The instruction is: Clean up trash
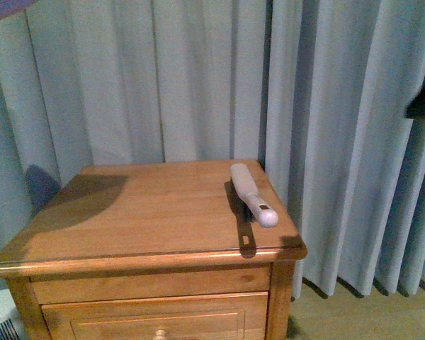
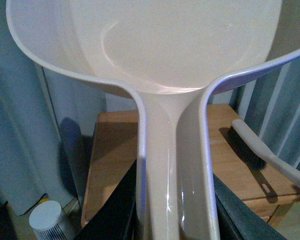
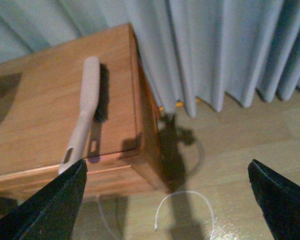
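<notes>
Although the trash shows in none of the views, so that neither its look nor its place can be told, the left end effector (image 2: 177, 212) is closed narrowly on the handle of the beige dustpan (image 2: 180, 45), with a dark finger against each side. The scoop is held off the wooden desk (image 1: 149, 212). A white brush (image 1: 251, 193) lies near the desk's right edge, and the right end effector (image 3: 165, 200) hangs past that edge over the floor, spread wide and holding nothing.

Pale grey-blue across the curtain (image 1: 198, 78), honey-brown grain on the cabinet (image 1: 149, 212), glossy cream for the dustpan (image 2: 175, 40), off-white with dark bristles (image 2: 246, 149) on the brush (image 1: 249, 193), black on the right gripper (image 3: 167, 162).
</notes>
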{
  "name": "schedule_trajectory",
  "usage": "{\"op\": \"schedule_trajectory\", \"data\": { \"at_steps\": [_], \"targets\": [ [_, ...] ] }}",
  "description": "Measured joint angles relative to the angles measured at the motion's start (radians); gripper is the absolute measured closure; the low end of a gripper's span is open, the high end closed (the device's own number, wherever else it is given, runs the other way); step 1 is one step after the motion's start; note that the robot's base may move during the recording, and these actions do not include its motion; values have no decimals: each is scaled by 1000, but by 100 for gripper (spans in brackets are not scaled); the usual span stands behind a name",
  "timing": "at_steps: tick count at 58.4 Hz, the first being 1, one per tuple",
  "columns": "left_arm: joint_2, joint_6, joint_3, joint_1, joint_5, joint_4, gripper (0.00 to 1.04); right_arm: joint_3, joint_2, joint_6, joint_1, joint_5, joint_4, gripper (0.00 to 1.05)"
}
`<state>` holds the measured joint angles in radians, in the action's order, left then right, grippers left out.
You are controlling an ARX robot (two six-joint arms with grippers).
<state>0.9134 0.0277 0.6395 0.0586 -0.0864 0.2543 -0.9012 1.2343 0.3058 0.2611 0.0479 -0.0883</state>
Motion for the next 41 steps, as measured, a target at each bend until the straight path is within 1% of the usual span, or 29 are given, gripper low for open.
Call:
{"op": "schedule_trajectory", "data": {
  "at_steps": [5, 9, 17, 28, 41],
  "targets": [
    [0, 0, 0, 0, 0, 0, 78, -172, 162, 55, 65, 0, -95, 7],
    [-1, -1, 0, 0, 0, 0, 78, -279, 261, 68, 109, 10, -146, 7],
    [-1, -3, 0, 0, 0, 0, 78, -467, 451, 76, 187, 70, -225, 7],
    [-1, -3, 0, 0, 0, 0, 78, -616, 622, 89, 219, 137, -300, 7],
    [-1, -3, 0, 0, 0, 0, 78, -734, 755, 108, 241, 137, -299, 7]
  ]
}}
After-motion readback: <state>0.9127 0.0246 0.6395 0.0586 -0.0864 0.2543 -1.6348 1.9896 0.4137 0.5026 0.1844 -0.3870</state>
